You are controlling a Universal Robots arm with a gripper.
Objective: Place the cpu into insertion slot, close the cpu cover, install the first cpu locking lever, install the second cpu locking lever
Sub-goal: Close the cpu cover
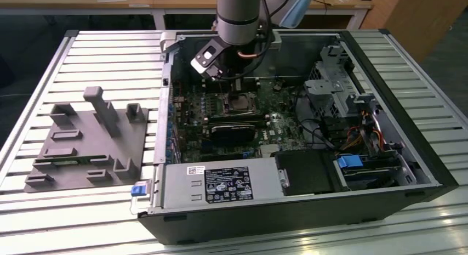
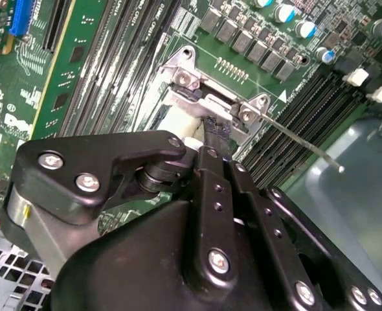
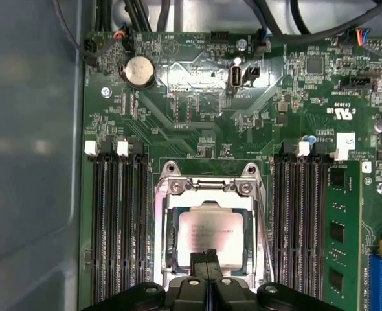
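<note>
The cpu, a silver-grey square chip, lies flat in the insertion slot on the green board. The cpu cover, a silver frame with a square window, lies down around the chip; in the second wrist view it shows as a shiny plate. My gripper is shut, with its black fingertips together at the cover's near edge, over the chip's rim. From the socket corner a thin locking lever sticks out over the memory slots, free at its end. In the exterior view my gripper reaches down into the open case.
Long black memory slots flank the socket on both sides, with a green memory card beside one set. A black heatsink block, cables and a drive cage crowd the case. A grey fixture lies at the exterior view's left.
</note>
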